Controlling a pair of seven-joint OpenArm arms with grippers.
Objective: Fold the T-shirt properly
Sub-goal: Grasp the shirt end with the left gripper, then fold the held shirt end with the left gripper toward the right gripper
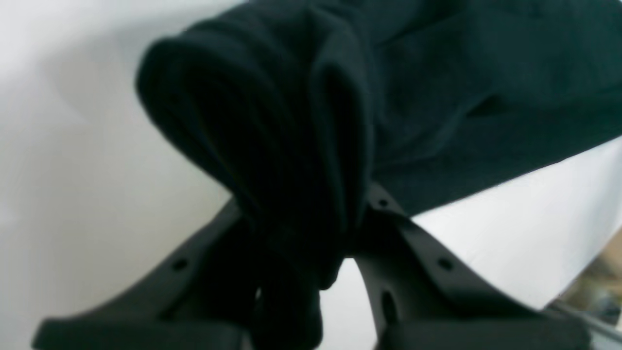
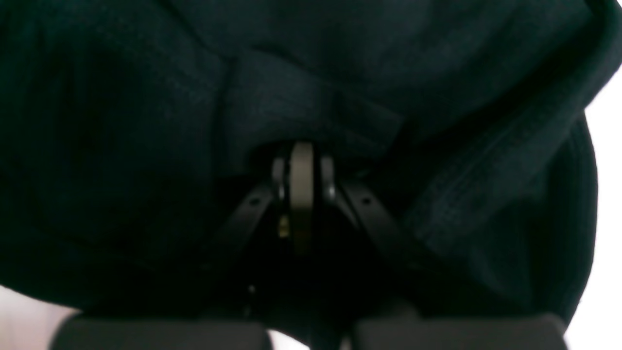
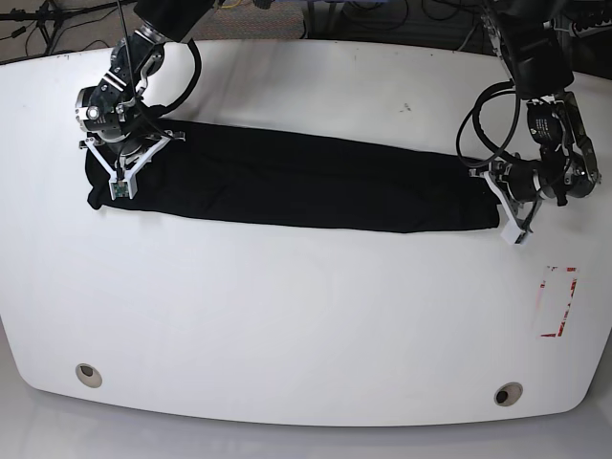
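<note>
Both grippers are gripping opposite ends of the T-shirt [image 3: 296, 182], which is lying as a long, narrow black band across the far half of the white worktop [image 3: 287, 316], running from near the left edge to near the right edge of the base view and slanting slightly toward the near side as it goes right.

Left gripper [image 1: 311, 228] is sitting at the band's right-hand end in the base view [image 3: 504, 196], close to the worktop's right edge. Its wrist camera is showing the two black fingers [image 1: 423, 253] closing in on a thick bundle of folded cloth [image 1: 272, 136], with several layers bulging out past the tips and a loose bit hanging down between the finger bases.

Right gripper [image 2: 301, 160] is working at the band's other end [image 3: 124, 158], toward the far left corner of the worktop. From its wrist camera the fingers are meeting tip to tip, nipping a small pinch of the fabric [image 2: 311, 97], while dark cloth is filling nearly the whole view around them.

A red-outlined rectangle [image 3: 557, 302] is marked on the worktop near the right edge, well apart from the shirt. Two round holes [image 3: 88, 374] are showing along the near edge.
</note>
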